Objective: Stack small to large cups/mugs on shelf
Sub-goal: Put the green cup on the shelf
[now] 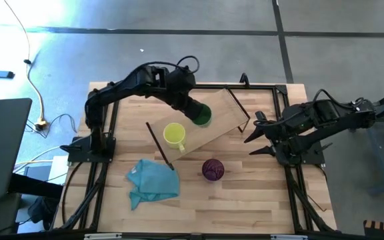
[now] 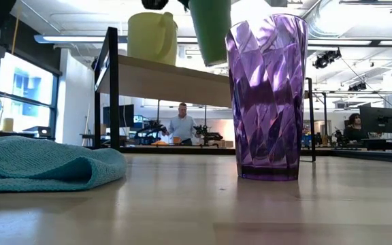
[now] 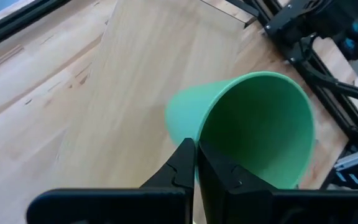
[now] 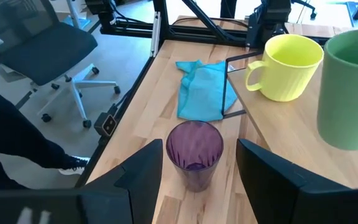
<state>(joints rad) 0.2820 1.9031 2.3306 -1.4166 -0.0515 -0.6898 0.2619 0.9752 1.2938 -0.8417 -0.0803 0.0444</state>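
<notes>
From above, the left end effector [image 1: 193, 112] is clamped on the green cup's [image 1: 202, 116] rim, over the shelf [image 1: 215, 113]; the yellow mug [image 1: 174, 135] stands on the shelf just beside it. The right end effector [image 1: 253, 138], fingers apart, waits with the purple tumbler [image 1: 212, 169] on the desk [image 1: 245, 200] near it.

Low down, the tumbler stands beside a teal cloth [image 2: 39, 163].

The left wrist shows pads [image 3: 182, 171] pinching the cup's wall.
</notes>
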